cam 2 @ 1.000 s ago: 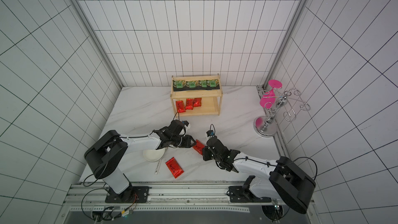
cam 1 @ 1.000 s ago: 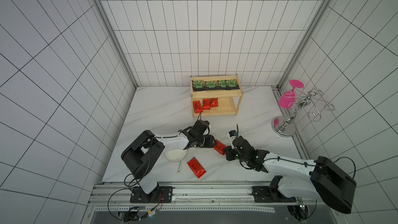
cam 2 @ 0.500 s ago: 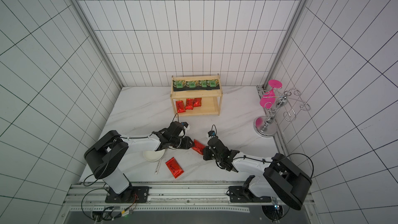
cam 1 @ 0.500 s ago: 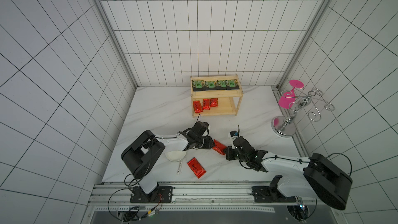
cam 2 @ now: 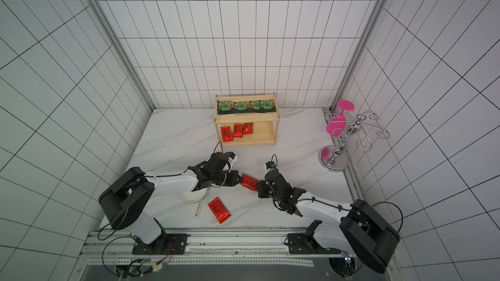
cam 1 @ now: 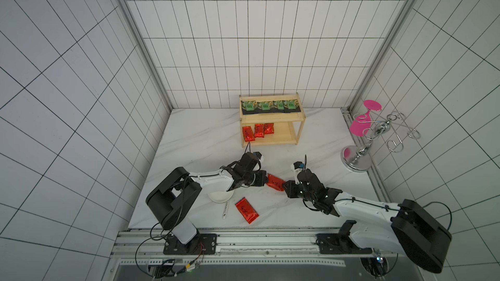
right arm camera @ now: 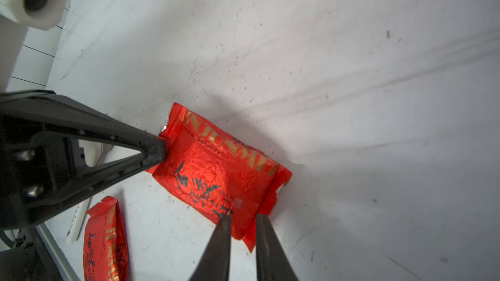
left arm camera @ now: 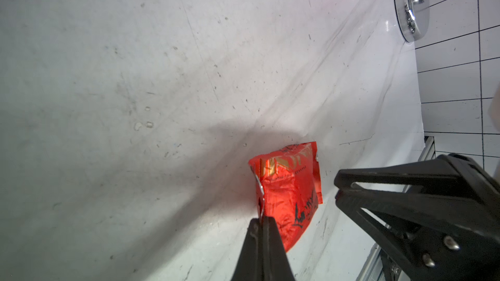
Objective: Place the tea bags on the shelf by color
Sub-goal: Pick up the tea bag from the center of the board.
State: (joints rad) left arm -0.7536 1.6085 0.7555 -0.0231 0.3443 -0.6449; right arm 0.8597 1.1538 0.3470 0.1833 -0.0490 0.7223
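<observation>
Red tea bag (cam 1: 275, 182): mid-table, near side, well short of far shelf (cam 1: 272, 116). L claw (left arm camera: 259, 220) clamped on one edge; R claw (right arm camera: 243, 216) jaws slightly apart round opposite end. Close R on its end, then open L; carry w/ R to lower tier, beside other reds (cam 1: 258, 131).

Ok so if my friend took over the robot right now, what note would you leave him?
Left gripper: shut on one end of a red tea bag.
Right gripper: open, jaws parted at that bag's other end.
Done: four green-and-black tea bags sit on the top board of the shelf, three red ones on the bottom board.
Left: shelve the held red bag with the other reds, then the loose red tea bag lying on the table.
</observation>
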